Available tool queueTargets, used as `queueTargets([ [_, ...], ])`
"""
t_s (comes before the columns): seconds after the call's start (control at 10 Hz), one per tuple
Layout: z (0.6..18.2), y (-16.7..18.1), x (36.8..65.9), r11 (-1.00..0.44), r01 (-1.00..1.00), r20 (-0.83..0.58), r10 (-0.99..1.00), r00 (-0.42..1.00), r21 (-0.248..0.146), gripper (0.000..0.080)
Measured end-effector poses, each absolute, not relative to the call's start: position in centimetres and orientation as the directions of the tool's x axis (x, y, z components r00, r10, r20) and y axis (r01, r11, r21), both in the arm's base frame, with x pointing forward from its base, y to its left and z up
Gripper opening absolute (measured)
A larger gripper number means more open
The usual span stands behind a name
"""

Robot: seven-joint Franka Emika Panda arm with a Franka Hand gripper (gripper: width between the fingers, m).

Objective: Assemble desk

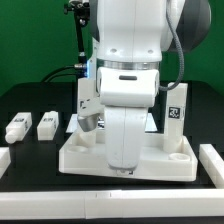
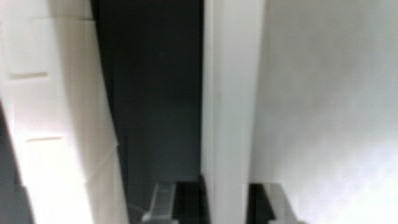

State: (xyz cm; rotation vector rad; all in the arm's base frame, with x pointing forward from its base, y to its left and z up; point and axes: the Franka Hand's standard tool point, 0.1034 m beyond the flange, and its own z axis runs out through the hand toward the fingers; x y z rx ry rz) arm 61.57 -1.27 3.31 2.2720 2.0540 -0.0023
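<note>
The white desk top [image 1: 160, 152] lies on the black table, rim up. One tagged leg [image 1: 177, 104] stands upright at its corner on the exterior view's right. Another tagged leg [image 1: 87, 100] stands at the back left, partly hidden by the arm. Two loose legs [image 1: 18, 127] [image 1: 47, 124] lie on the table to the left. My gripper [image 1: 122, 170] points straight down at the top's front rim. In the wrist view the thin white rim [image 2: 231, 100] runs between the fingers [image 2: 164, 203], and the gripper [image 2: 226, 200] is shut on it.
White bars border the table at the front [image 1: 110, 205], the right [image 1: 212, 165] and the left [image 1: 4, 160]. The arm's bulky body hides the middle of the desk top and the table behind it. A dark stand [image 1: 78, 30] rises at the back.
</note>
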Motion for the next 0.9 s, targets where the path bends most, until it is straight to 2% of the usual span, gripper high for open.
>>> queueTargets([
  [0.4, 3.1, -1.5, 61.5, -0.112, 0.992, -0.055, 0.992, 0.115, 0.055, 0.0051],
  [0.5, 3.5, -1.3, 62.2, -0.103, 0.993, -0.05, 0.993, 0.107, 0.063, 0.0051],
  [0.8, 4.0, 1.1, 63.6, -0.123, 0.989, -0.027, 0.992, 0.126, 0.087, 0.0051],
  [0.9, 3.8, 1.4, 63.5, -0.122, 0.989, -0.026, 0.992, 0.125, 0.083, 0.0051],
])
